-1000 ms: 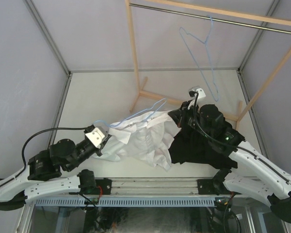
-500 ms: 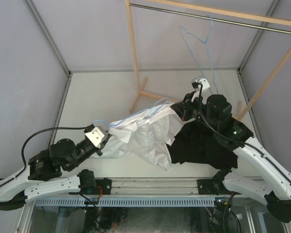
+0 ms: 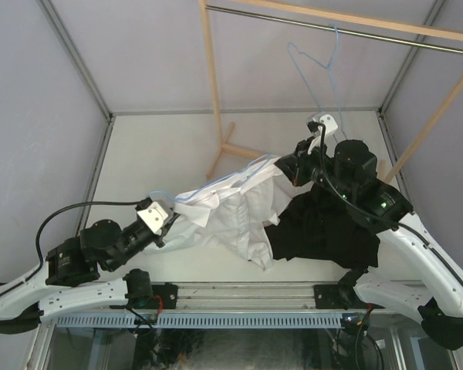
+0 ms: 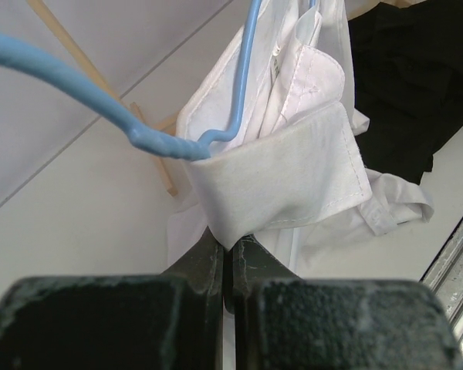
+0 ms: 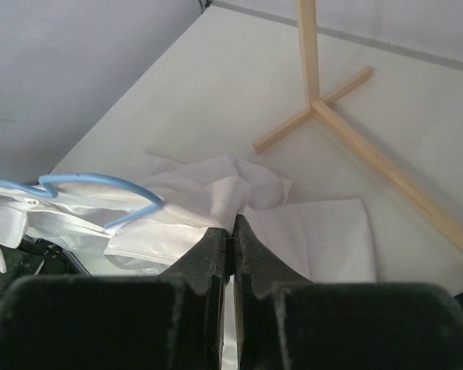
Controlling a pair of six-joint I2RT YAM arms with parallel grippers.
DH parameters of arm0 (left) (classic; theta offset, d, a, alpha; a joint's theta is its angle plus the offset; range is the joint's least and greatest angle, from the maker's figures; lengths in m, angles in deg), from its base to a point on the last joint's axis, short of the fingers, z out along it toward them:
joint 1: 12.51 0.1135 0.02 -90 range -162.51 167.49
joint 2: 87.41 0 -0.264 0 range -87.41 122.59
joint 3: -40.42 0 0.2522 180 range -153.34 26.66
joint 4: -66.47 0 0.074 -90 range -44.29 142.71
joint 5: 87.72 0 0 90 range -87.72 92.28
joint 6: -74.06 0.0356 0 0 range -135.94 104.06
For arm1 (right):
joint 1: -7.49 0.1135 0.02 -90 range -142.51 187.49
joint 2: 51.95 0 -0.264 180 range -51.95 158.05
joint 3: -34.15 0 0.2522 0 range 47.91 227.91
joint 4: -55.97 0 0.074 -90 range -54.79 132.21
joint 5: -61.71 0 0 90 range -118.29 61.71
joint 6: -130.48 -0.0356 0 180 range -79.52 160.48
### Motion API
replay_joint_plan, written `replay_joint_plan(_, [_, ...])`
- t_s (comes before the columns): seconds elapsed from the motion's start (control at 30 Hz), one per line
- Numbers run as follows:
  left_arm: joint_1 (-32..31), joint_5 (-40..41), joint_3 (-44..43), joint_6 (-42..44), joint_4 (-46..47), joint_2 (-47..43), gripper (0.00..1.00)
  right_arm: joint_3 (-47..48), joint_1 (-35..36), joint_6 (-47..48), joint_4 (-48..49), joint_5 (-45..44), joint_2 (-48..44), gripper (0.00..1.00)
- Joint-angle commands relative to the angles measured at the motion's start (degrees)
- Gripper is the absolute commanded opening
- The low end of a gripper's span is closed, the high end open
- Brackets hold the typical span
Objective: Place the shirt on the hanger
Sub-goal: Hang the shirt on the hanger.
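Observation:
The white shirt (image 3: 230, 217) hangs stretched between my two grippers above the table. A light blue hanger (image 4: 241, 85) is threaded into its collar end. My left gripper (image 3: 168, 221) is shut on a folded white edge of the shirt (image 4: 278, 181) just below the hanger's bend, its tips (image 4: 228, 240) pressed together. My right gripper (image 3: 282, 166) is shut on a bunch of shirt fabric (image 5: 239, 196), jaws (image 5: 233, 223) closed, with the hanger's arm (image 5: 92, 183) to its left.
A black garment (image 3: 324, 230) lies under the right arm on the table. A wooden rack (image 3: 213, 92) with a metal rod (image 3: 332, 29) stands at the back. A second blue hanger (image 3: 315, 69) hangs from the rod.
My right gripper has moved up and towards the back right with its end of the shirt, pulling the fabric tauter. The left arm has stayed put.

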Motion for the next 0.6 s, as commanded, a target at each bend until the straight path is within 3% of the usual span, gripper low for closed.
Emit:
replay_joint_plan(0.0, [-0.04, 1.36, -2.01, 1.83, -2.71, 0.25, 0.0, 7.19, -1.64, 3.28, 1.08, -3.59, -0.11, 0.0])
replay_joint_plan(0.3, [0.0, 3.5, -2.34, 1.48, -3.87, 3.65, 0.0, 13.74, 0.33, 3.56, -3.27, -2.36, 0.81, 0.0])
replay_joint_plan(0.57, [0.04, 4.9, -2.3, 1.54, -3.94, 5.48, 0.0, 17.28, 12.36, 7.58, -9.09, -20.71, 3.66, 0.0])
